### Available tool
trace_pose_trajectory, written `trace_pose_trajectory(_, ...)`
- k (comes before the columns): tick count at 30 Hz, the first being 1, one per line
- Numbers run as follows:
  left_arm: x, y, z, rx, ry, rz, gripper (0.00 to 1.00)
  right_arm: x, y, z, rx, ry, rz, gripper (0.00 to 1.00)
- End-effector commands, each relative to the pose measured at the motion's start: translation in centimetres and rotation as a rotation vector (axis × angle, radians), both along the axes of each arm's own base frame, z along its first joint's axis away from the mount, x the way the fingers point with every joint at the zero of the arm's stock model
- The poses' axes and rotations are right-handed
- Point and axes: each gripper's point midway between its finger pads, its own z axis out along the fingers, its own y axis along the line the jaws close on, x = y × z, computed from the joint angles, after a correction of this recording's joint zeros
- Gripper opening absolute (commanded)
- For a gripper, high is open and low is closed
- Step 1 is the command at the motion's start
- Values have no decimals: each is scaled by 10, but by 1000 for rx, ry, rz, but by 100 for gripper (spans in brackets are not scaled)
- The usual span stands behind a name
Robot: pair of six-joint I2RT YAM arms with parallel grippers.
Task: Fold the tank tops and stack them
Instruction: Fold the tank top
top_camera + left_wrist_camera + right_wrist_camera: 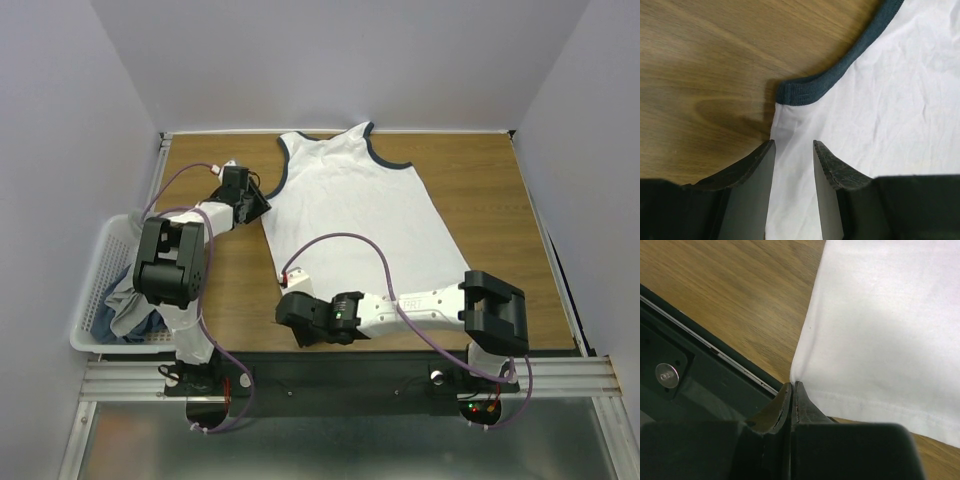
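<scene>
one white top (360, 215) with navy edging is spread flat on the desk (490, 190), with its neck toward the far edge. the left end effector (792, 145) is held partly open and low over the top's left side edge, just below the armhole, and nothing is clamped in it. the right end effector (791, 385) is pressed shut on the top's near left hem corner. grey and blue cloth (135, 305) is piled in a white basket (95, 265) at the desk's left edge.
</scene>
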Motion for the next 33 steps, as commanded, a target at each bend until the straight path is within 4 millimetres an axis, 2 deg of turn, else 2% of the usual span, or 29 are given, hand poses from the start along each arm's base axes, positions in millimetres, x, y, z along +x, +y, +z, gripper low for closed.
trace_pose_trajectory(1,15,-3,7,24,-32,1,47,-8,8,19,84,16,8,0)
trace_pose_trajectory(8,16,15,-2,135,10,79,45,-9,3,27,104,19,4,0)
trace_pose_trajectory(18,20,16,-14,165,39,75,41,-12,-2,30,119,32,-2,0)
trace_pose_trajectory(21,21,14,-18,161,41,69,34,-15,-1,31,124,44,5,0)
trace_pose_trajectory(24,23,12,-15,151,29,66,23,-16,0,31,125,51,14,0)
trace_pose_trajectory(27,26,15,1,152,-11,84,8,-23,6,28,124,85,45,1)
trace_pose_trajectory(30,27,27,16,171,-42,132,0,-29,15,28,135,113,79,0)
trace_pose_trajectory(33,25,44,28,179,-58,193,0,-42,31,27,166,160,141,0)
